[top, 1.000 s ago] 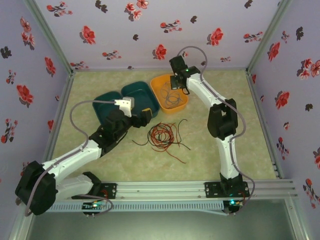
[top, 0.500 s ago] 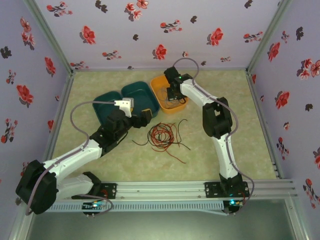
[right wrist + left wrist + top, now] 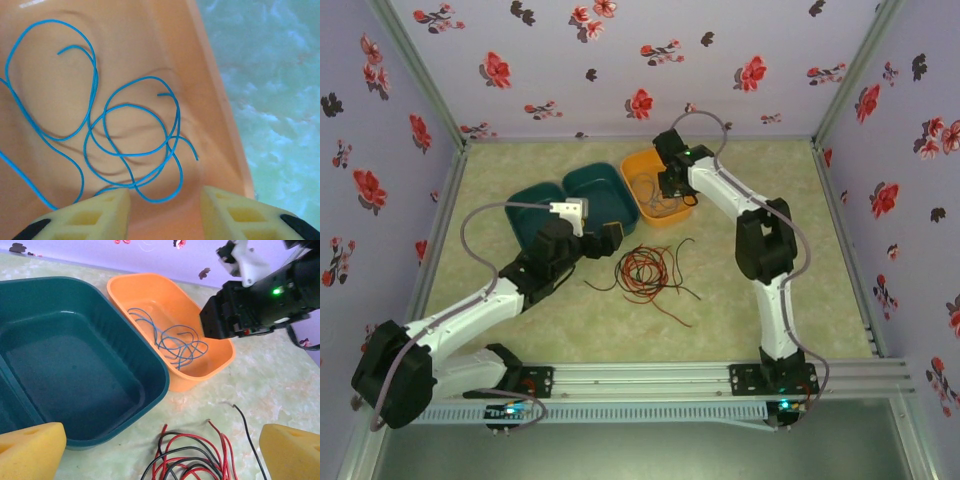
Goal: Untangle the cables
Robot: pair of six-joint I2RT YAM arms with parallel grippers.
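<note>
— What took up the most room?

— The table (image 3: 820, 220), covered in a pale green marbled mat. The left arm (image 3: 470, 310) reached over it toward the middle. The right arm (image 3: 765, 250) stretched to the far side.

— And the containers?

— Two teal trays (image 3: 603, 192) stood side by side, left of centre at the back. An orange tray (image 3: 645, 165) sat just beside them on the right. I couldn't tell whether its rim touched theirs.

— How were the grippers set?

— The left gripper (image 3: 160, 455) hung near the teal trays, its yellow foam pads (image 3: 30, 450) spread wide and clasping nothing. The right gripper (image 3: 165, 215) was low over the orange tray. Its pads stood apart too, with nothing pinched between them.

— Where were the wires?

— The red and black cables (image 3: 642, 270) lay on the mat in a loose tangled coil. They were in front of the trays, between the two arms and just ahead of the left gripper. One black strand trailed off toward the right.

— And the others?

— The blue cables (image 3: 125, 104) lay in overlapping loops on the floor of the orange tray, right before the right gripper's pads. One loop ran close by the left pad, but I couldn't tell whether it touched.
</note>
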